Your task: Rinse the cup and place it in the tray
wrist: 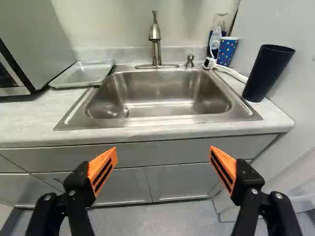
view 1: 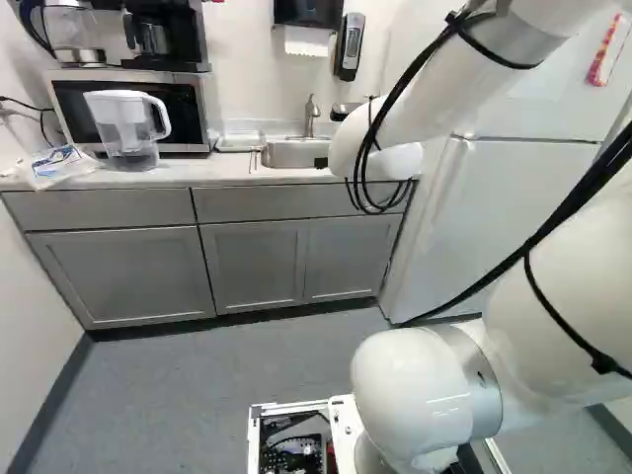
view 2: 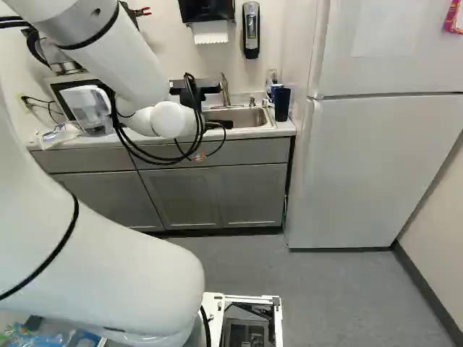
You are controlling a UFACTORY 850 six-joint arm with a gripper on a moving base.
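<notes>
Dark cup: on the counter, just beside the sink, at the end across the basin from the tray.
Cup's long axis: vertical; taller than it is wide, it stands on its base.
Cup's mouth: up; the rim is the wider end.
Gripper: fingers spread wide and holding nothing; in the wrist view, the orange pads stand well apart, with the cabinet front seen between them.
Sink: steel, ahead of the gripper, set into the counter.
Faucet: upright behind the basin, a soap pump near it.
Tray: lying flat on the counter, between the sink and the microwave, open side up.
Spotted cup: behind the dark cup, apart from it, mouth up.
Pitcher: upright in front of the microwave.
</notes>
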